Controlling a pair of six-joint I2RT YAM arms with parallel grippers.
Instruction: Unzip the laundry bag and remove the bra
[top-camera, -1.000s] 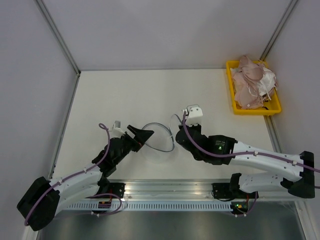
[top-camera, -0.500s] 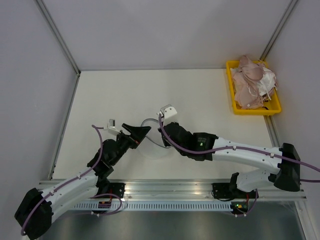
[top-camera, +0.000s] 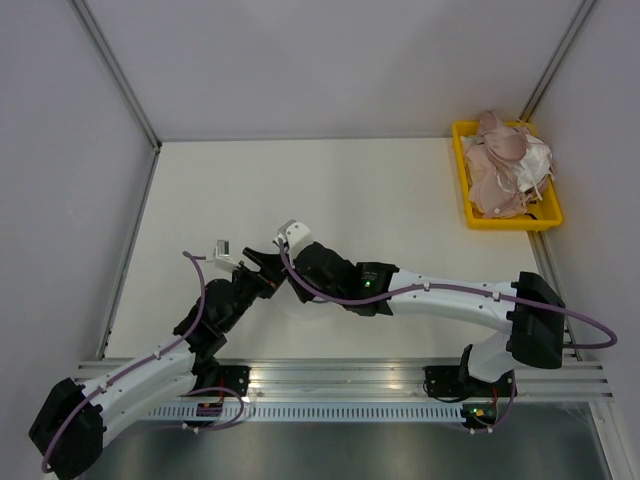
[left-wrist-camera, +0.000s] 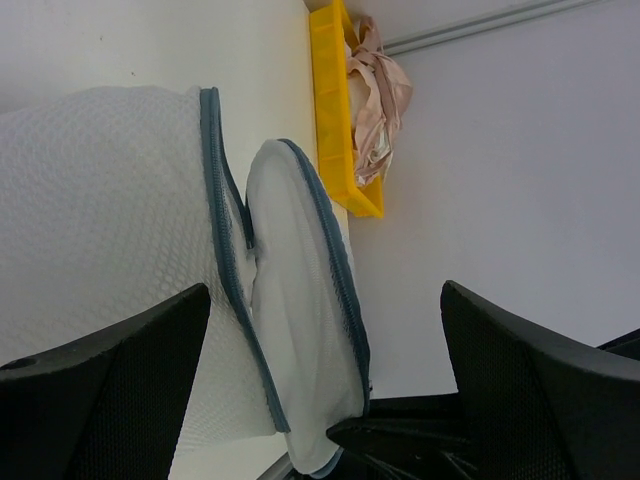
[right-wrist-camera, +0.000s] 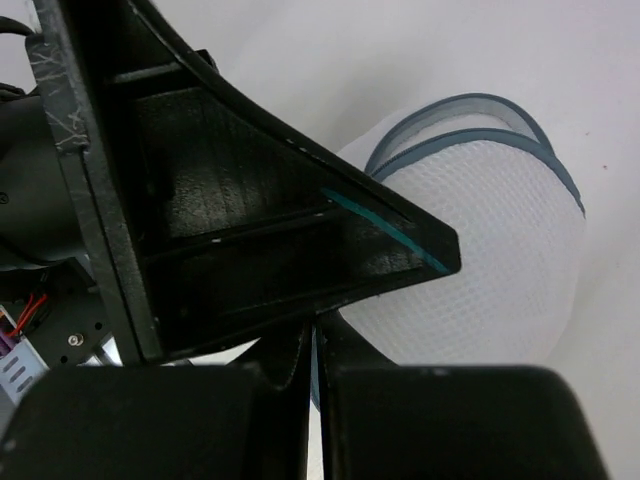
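Note:
The laundry bag (left-wrist-camera: 110, 250) is white mesh with a blue-grey zipper line, and its rim gapes in two loops. It also shows in the right wrist view (right-wrist-camera: 490, 230). In the top view my right arm covers almost all of it. My left gripper (top-camera: 268, 265) is open, its fingers (left-wrist-camera: 120, 380) wide apart with the bag between them. My right gripper (top-camera: 285, 278) is shut (right-wrist-camera: 315, 335) on a thin blue strip of the bag's zipper edge, right against the left finger (right-wrist-camera: 250, 200). No rose-pink bra shows in the bag.
A yellow tray (top-camera: 505, 215) at the far right holds peach-pink and white garments (top-camera: 510, 160); it also shows in the left wrist view (left-wrist-camera: 328, 110). A metal rail (top-camera: 340, 375) runs along the near edge. Grey walls enclose the table.
My right gripper has swept left along the bag's rim to meet my left gripper, and now covers the bag from above. My left arm has risen slightly.

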